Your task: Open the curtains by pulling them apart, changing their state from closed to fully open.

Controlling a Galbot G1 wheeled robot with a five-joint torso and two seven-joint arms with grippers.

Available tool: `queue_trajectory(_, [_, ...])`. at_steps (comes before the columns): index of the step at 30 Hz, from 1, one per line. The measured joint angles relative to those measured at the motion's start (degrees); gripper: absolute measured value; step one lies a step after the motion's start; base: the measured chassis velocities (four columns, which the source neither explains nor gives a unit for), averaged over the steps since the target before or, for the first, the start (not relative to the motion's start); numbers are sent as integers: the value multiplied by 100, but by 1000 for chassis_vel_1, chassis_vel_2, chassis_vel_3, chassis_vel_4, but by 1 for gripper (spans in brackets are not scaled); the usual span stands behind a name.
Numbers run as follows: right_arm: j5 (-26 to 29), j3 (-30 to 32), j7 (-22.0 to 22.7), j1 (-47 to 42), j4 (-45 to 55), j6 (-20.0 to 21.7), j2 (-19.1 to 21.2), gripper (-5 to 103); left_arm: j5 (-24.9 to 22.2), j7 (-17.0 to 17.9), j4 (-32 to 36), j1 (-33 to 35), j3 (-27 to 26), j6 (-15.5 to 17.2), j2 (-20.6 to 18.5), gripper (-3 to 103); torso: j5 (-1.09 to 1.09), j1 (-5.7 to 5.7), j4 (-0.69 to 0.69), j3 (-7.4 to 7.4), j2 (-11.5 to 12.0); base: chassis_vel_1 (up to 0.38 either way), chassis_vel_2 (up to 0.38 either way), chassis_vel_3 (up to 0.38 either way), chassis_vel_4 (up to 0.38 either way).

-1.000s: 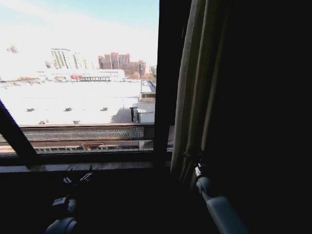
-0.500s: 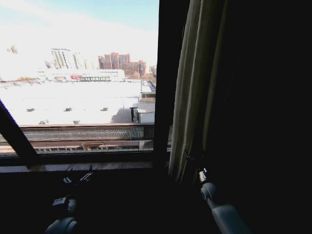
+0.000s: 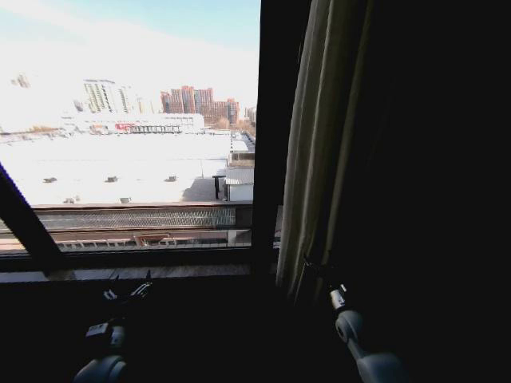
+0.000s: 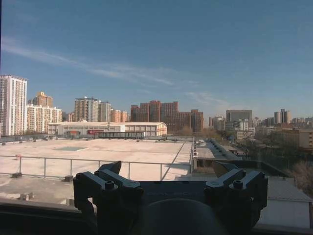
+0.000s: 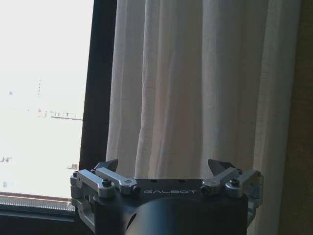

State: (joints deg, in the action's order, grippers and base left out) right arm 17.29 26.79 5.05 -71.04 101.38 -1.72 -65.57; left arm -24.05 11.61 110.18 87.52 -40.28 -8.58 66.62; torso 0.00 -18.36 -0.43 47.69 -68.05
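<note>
The curtains (image 3: 319,152) hang bunched in cream folds at the right side of the window, past the dark frame bar (image 3: 267,136). In the right wrist view the curtains (image 5: 195,83) are pale pleated fabric just beyond my right gripper (image 5: 164,169), which is open with nothing between its fingers. In the head view the right gripper (image 3: 315,267) sits low at the foot of the folds. My left gripper (image 3: 128,291) rests low by the sill. In its wrist view the left gripper (image 4: 168,171) is open, facing bare glass and the city outside.
The window sill (image 3: 160,273) runs across below the glass. A diagonal dark bar (image 3: 24,215) crosses the lower left of the pane. A dark wall (image 3: 439,191) lies right of the curtain folds.
My right arm has drawn back down and to the right, away from the curtain folds. The left arm and the curtain have hardly moved.
</note>
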Motion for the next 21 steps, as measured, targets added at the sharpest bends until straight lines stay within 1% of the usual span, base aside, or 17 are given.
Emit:
queue_trajectory(6, [-18,2,-71,-189,143,0,-1,100,0,0,0,0,0,0,0,100,0,0,0,0,0,0,0,0,0])
queue_trajectory(21, [-25,25,-75,-129,162,6,-55,100,0,0,0,0,0,0,0,100,0,0,0,0,0,0,0,0,0])
